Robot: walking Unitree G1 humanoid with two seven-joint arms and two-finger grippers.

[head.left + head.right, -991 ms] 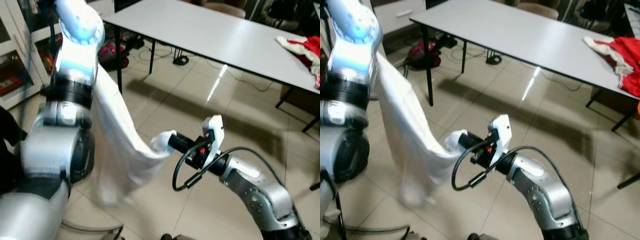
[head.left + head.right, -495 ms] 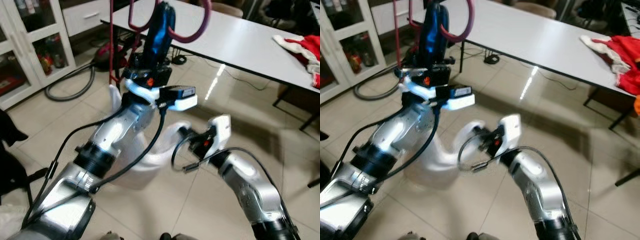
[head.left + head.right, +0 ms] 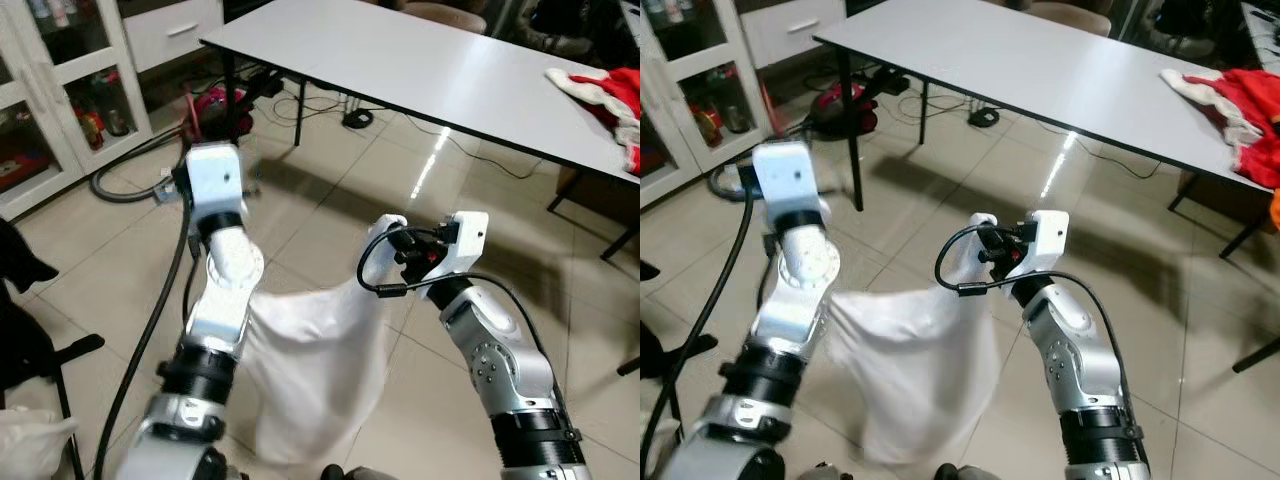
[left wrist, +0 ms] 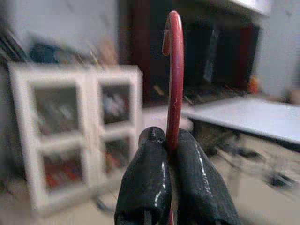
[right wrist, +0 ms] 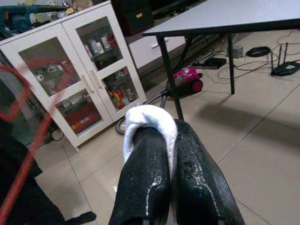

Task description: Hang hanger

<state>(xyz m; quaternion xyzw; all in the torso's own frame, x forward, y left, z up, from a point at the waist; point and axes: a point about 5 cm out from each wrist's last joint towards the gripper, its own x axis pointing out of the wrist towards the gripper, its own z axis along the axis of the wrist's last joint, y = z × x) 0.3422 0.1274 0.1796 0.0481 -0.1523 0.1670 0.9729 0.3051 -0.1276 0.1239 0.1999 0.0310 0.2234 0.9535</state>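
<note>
Two tools grip: left tool pinches red hanger, right tool white cloth.

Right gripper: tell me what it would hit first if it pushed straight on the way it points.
The right gripper, shut on the white cloth, points toward the white glass-door cabinet. Bare floor lies between, so the cabinet looks like the first thing met, though depth is hard to judge.
</note>
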